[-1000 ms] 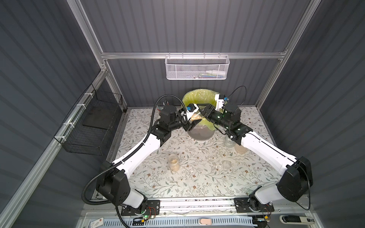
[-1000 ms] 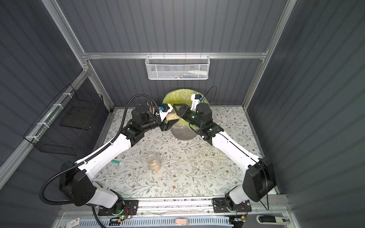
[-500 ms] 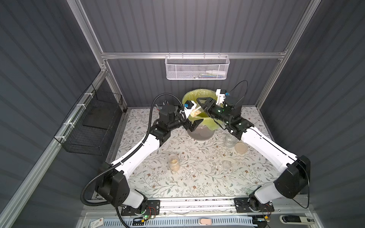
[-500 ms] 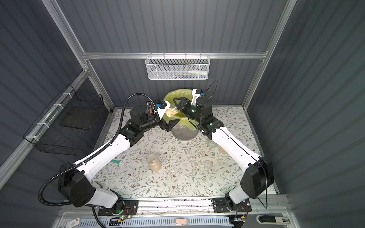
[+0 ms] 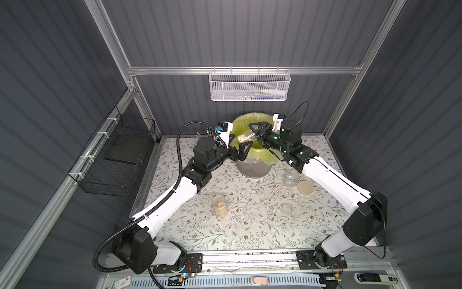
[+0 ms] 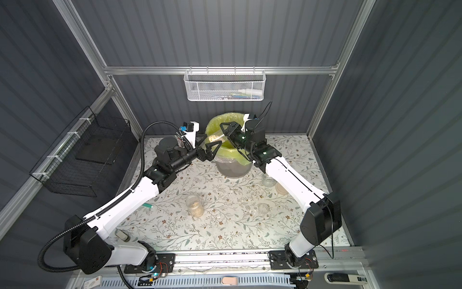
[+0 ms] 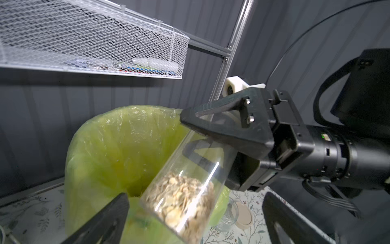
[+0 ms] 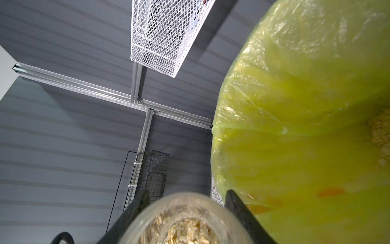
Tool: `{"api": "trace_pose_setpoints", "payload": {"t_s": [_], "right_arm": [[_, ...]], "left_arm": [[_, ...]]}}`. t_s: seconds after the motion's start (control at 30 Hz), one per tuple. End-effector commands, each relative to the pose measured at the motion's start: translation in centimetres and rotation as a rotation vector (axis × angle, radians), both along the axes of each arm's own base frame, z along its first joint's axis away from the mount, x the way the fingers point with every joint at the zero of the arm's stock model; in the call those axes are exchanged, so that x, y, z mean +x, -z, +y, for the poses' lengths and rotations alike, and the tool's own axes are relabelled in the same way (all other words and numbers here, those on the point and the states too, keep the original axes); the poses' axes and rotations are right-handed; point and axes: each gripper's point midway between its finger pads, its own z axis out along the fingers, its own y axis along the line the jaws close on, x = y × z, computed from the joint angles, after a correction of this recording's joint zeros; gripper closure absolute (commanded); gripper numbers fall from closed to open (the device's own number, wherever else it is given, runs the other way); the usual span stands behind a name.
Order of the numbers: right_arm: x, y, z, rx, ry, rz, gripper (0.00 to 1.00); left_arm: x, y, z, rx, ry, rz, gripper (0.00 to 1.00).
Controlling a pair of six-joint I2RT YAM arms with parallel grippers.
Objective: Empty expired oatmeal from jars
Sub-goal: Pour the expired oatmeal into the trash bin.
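**Left lets go, right holds jar**

The left fingers (image 7: 109, 217) have spread wide. The right fingers (image 7: 221, 126), pinching the jar (image 7: 185, 171), have raised it over the bin (image 5: 252, 170). Its long axis slants down toward the left fingers, with the oatmeal (image 7: 181, 200) at that low end. Whether that end is open, I cannot tell.

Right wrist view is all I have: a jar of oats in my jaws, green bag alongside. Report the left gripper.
Observer: The left gripper is open, its fingers straddling the oat-filled end of the jar without gripping it.
Operator: Give me the jar's tilt.
Observer: It slants down from the right gripper, oatmeal settled in the low end, above the bin.
Operator: Name what needs emptying next.
Observer: One upright jar on the table has oatmeal in it.
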Motion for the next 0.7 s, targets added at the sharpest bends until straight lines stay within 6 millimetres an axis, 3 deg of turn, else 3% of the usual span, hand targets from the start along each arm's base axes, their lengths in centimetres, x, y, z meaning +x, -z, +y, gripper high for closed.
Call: {"api": "trace_pose_setpoints", "payload": {"t_s": [0.0, 0.1, 0.3, 0.57, 0.67], "right_arm": [[-0.1, -2.7, -0.5, 0.066, 0.025, -0.014, 0.6], [-0.2, -3.0, -0.6, 0.099, 0.027, 0.001, 0.6], [-0.1, -2.9, -0.6, 0.134, 0.044, 0.024, 0.61], [0.4, -1.4, 0.0, 0.165, 0.045, 0.071, 0.61], [0.6, -1.6, 0.1, 0.177, 0.048, 0.071, 0.61]], "left_arm": [[0.4, -1.0, 1.4, -0.206, -0.064, 0.09, 0.0], [1.2, 0.0, 1.9, -0.243, -0.119, 0.167, 0.0], [1.7, -0.7, 2.5, -0.373, -0.149, 0.217, 0.0], [2.2, -0.1, 1.6, -0.462, -0.151, 0.291, 0.0], [2.3, 0.6, 1.8, -0.524, -0.165, 0.332, 0.0]]}}
